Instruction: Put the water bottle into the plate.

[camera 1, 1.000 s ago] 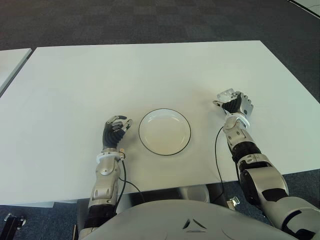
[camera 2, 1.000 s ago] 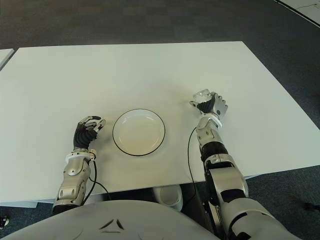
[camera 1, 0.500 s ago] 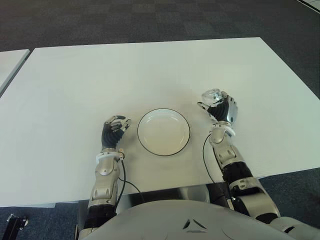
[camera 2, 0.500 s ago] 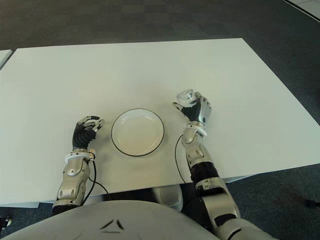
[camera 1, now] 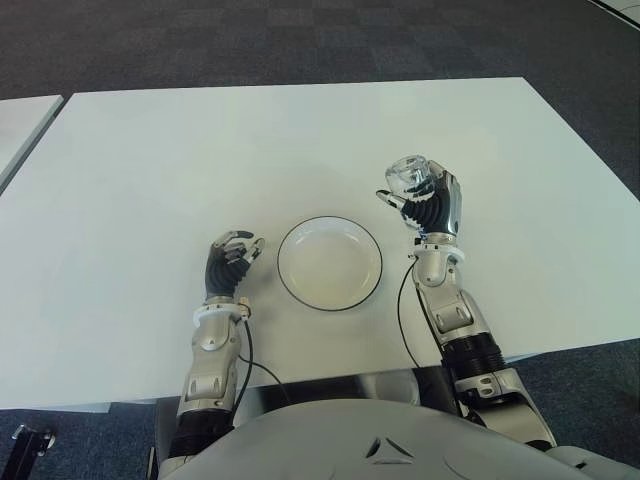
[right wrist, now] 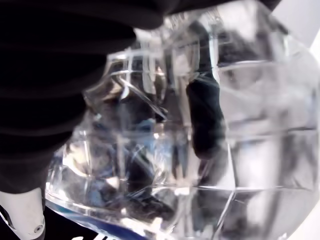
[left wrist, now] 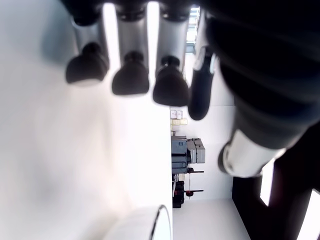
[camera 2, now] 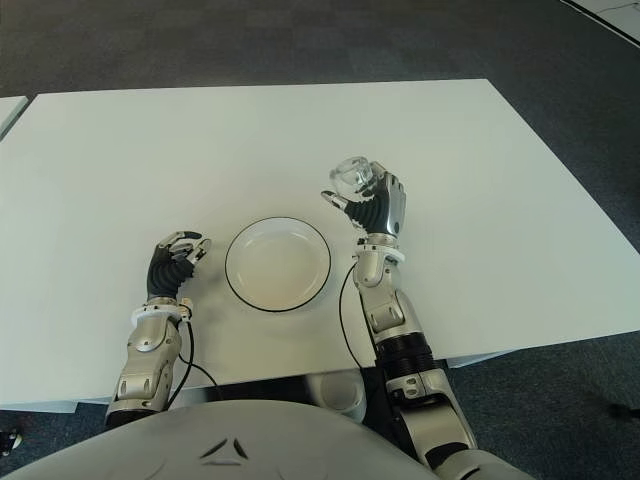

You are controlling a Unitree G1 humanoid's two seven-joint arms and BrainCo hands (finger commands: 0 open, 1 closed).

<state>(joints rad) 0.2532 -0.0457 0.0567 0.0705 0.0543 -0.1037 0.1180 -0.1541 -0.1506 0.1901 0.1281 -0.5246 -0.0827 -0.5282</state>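
Note:
My right hand [camera 1: 428, 205] is raised above the table just right of the plate, its fingers wrapped around a clear plastic water bottle [camera 1: 412, 175]. The bottle [right wrist: 190, 140] fills the right wrist view, with dark fingers [right wrist: 65, 60] pressed against it. A white plate with a thin dark rim [camera 1: 330, 263] sits near the front middle of the white table [camera 1: 250, 150]. My left hand [camera 1: 230, 262] shows just left of the plate, its fingers [left wrist: 131, 75] loosely curled around nothing.
Dark carpet [camera 1: 300, 40] lies beyond the table's far edge. A second white table's corner [camera 1: 20, 120] shows at the far left. The plate's rim [left wrist: 162, 225] peeks into the left wrist view.
My right hand has carried the bottle up and leftward, from the table's right part to just beside the plate. The left hand has stayed put.

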